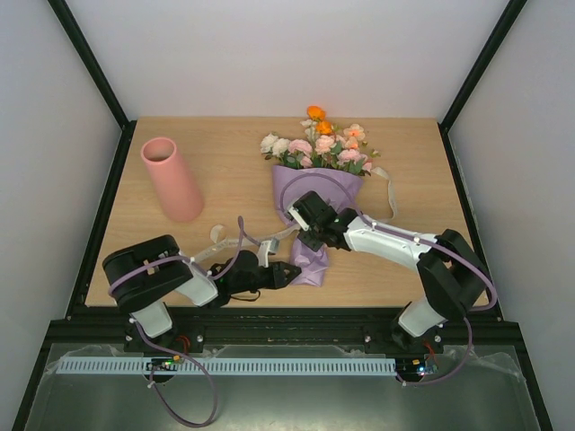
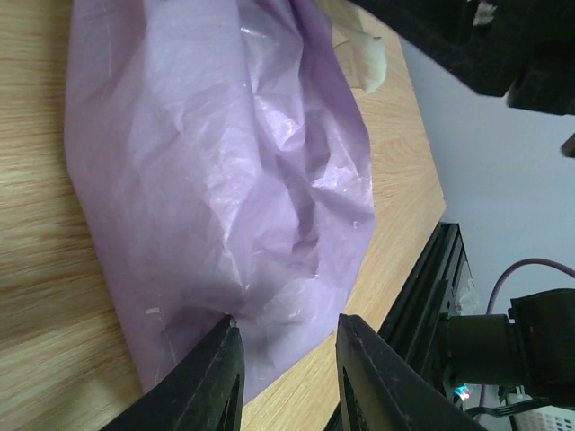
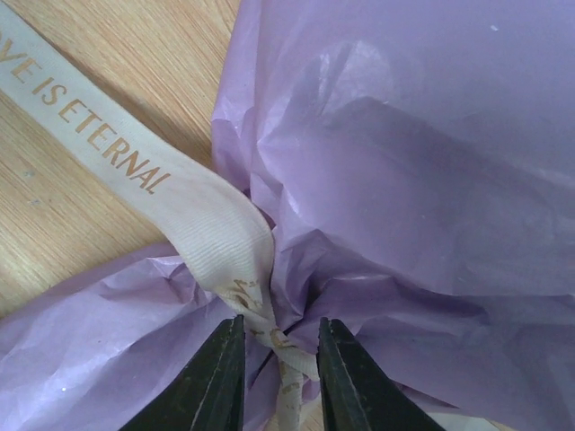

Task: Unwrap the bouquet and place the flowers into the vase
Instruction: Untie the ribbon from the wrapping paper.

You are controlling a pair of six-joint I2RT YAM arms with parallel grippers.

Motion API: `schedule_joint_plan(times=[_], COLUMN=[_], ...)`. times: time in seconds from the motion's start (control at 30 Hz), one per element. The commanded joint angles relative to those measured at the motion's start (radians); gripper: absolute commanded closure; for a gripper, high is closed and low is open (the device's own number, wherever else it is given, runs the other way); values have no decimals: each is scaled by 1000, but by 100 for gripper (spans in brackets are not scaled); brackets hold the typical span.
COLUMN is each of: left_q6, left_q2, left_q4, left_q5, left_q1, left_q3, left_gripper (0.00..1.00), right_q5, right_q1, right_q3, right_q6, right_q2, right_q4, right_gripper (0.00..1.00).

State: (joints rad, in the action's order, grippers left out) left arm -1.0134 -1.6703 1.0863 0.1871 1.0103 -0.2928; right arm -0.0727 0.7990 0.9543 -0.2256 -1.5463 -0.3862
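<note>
While the bouquet of pink, cream and orange flowers in glossy lilac paper point(image 1: 323, 153) lies mid-worktop point(image 1: 431, 180), right claw point(image 3: 280, 321) straddles its cream ribbon point(image 3: 135, 166), narrowly parted; left claw point(image 2: 287, 323) sits half-open around the wrapper tip point(image 2: 269, 287) (grip unclear).

Ribbon-tied lilac bouquet point(image 1: 301, 184) right of vase point(image 1: 171, 180)

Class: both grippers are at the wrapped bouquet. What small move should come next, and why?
Probably close the right gripper on the cream ribbon with gold lettering and tug it loose: its open jaws straddle it where it cinches the glossy lilac wrapping paper, whose tail end lies at the left gripper.
</note>
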Motion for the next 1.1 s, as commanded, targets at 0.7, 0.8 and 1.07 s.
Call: schedule_joint_plan(times=[0.7,0.8,1.07], left_q6=[27,26,26], left_q2=[-52,-52,-50], left_q4=[59,59,54], left_q5=[-18,-18,-22], left_q1=[6,7,8], left_q3=[6,5,5], left_gripper=[55,55,55], right_q5=[-44,-49,-67], right_q1=[6,6,5], right_q3=[-2,2,21], right_q6=[-8,-6,17], right_q2=[-23,-22,-19], right_q4=[0,-9,-84], right_gripper=[83,86,77])
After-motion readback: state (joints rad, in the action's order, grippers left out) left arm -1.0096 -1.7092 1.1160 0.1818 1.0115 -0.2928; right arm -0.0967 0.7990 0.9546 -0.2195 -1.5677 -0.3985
